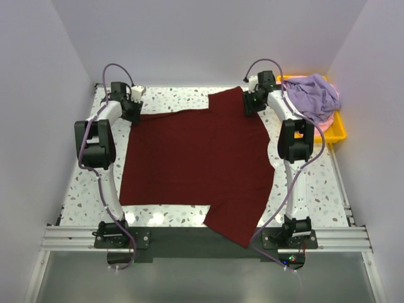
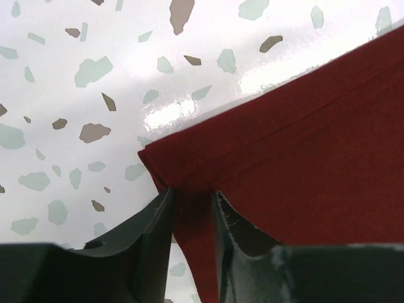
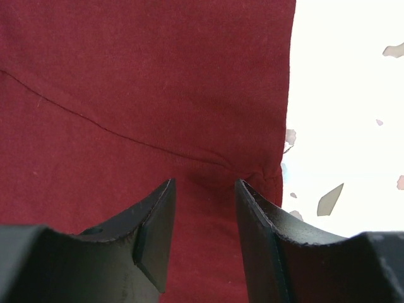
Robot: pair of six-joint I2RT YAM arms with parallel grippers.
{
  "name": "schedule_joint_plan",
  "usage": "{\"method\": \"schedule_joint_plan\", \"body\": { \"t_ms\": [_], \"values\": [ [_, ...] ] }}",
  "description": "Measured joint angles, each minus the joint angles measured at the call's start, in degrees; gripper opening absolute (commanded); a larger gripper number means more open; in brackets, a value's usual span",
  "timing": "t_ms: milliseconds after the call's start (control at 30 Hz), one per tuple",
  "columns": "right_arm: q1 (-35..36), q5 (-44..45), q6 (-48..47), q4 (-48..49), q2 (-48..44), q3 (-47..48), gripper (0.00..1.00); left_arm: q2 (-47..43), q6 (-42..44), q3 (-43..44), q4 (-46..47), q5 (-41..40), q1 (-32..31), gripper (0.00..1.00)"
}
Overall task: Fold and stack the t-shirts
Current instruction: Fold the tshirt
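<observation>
Left gripper (image 2: 191,196): fingers flank the far hem corner of the maroon t-shirt (image 1: 196,158), and a tuck of cloth fills the gap between them. Cannot tell whether the corner is clamped or only bracketed.

Right gripper (image 3: 203,189): fingers spread, tips down on the shirt's far side by its right edge. A seam runs toward the gap and a small pucker sits beside one finger. No cloth is pinched that I can see.

Maroon t-shirt: spread flat across the middle of the bench (image 1: 170,101), with one sleeve by my right gripper and the opposite sleeve (image 1: 233,227) reaching over the bench's near edge.

Beyond the shirt's far right corner sits the yellow tray (image 1: 339,130). It holds the lavender t-shirt (image 1: 312,95), bunched, with a pale pink edge (image 1: 324,126) showing under it.

Step, as I judge it: taking the far edge for the first fold. Nothing is folded or stacked yet.

Risks:
- The left hold is right at the corner tip, so a lift could pull it out if the bite is shallow.
- Either gripper may catch only the upper layer. The lower layer would then stay put and the fold would skew.
- If my two holds are unequal, one side lifts and the other drags, twisting the far edge.
- The overhanging near sleeve may tug the shirt toward the near edge once the far side is raised.
</observation>
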Motion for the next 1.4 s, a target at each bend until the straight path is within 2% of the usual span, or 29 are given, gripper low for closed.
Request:
{"method": "schedule_joint_plan", "body": {
  "t_ms": [100,233,467,767,933,967,1067,1100,1200,1400],
  "values": [
    [0.00,0.00,-0.13,0.00,0.00,0.02,0.46,0.00,-0.17,0.59,-0.04,0.00,-0.02,0.17],
    [0.00,0.02,-0.35,-0.02,0.00,0.02,0.46,0.00,-0.52,2.51,-0.22,0.15,-0.02,0.00],
    [0.02,0.79,-0.37,0.37,0.00,0.02,0.48,0.42,-0.79,5.27,0.33,0.17,-0.02,0.00],
    [0.02,2.95,0.07,3.96,0.00,0.59,0.56,5.79,-3.02,9.11,2.21,-0.68,-0.02,0.00],
    [0.00,3.41,0.59,5.92,0.00,0.68,0.60,7.78,-4.92,10.49,5.38,-1.18,0.00,0.05],
    [0.00,3.54,0.72,6.23,0.00,0.68,0.60,7.93,-5.46,10.62,6.08,-1.44,0.00,0.17],
    [0.02,4.42,1.16,7.43,0.00,0.68,0.66,8.02,-6.47,10.62,8.50,-2.34,0.04,0.31],
    [0.00,4.52,1.40,7.98,0.00,0.68,0.67,8.00,-6.93,10.58,9.49,-2.60,0.04,0.41],
    [0.00,5.42,2.40,9.70,0.02,0.68,0.70,7.89,-7.98,9.66,12.90,-2.86,0.11,0.47],
    [0.00,6.25,4.31,13.53,1.99,2.93,0.68,7.89,-8.50,8.83,13.27,-1.40,0.24,0.49]
  ]
}}
